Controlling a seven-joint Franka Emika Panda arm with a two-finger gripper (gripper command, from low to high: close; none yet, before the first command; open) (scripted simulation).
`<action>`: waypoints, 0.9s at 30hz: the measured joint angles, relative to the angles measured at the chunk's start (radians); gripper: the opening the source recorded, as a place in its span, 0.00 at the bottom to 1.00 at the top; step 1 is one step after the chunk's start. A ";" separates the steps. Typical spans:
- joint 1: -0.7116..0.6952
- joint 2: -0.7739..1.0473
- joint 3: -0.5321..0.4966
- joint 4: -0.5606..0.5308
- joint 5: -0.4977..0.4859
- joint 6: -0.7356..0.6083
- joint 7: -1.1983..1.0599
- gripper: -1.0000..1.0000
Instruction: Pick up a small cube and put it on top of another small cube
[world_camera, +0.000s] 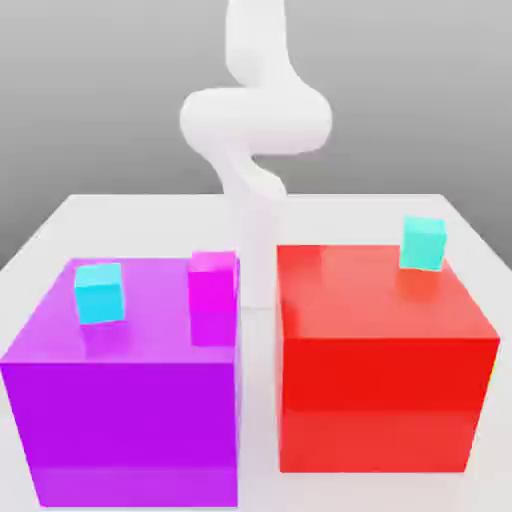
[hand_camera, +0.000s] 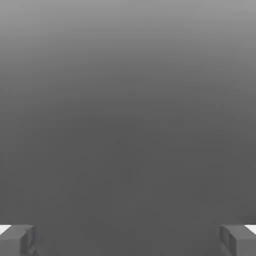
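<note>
Small cube, the lime-green one: where it sits I cannot tell, and one of the big blocks may be hiding it. To judge by its neighbours it should be light, rigid and flat-sided, with smooth faces that could slip. The best hold is probably square across two opposite faces, near mid-height, so that it goes down flat on the next cube.

Nearest me stand the purple block (world_camera: 120, 400) on the exterior view's left and the red block (world_camera: 385, 370) on its right, with a narrow gap between them. On the purple top rest a cyan cube (world_camera: 98, 292) and, at the edge by the gap, a magenta cube (world_camera: 212, 275). A second cyan cube (world_camera: 423, 243) sits at the red block's far corner.

Behind the gap rises the white arm (world_camera: 255, 110), bent and running up out of the top of the view. The gripper (hand_camera: 128, 240) holds nothing, its fingers (hand_camera: 17, 240) spread wide over bare grey.
</note>
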 joint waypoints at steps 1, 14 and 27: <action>-0.003 0.003 0.031 -0.006 0.013 0.002 0.050 0.50; -0.044 0.093 0.396 -0.087 0.163 0.057 0.652 0.50; -0.149 0.263 0.781 -0.179 0.299 0.162 1.252 0.50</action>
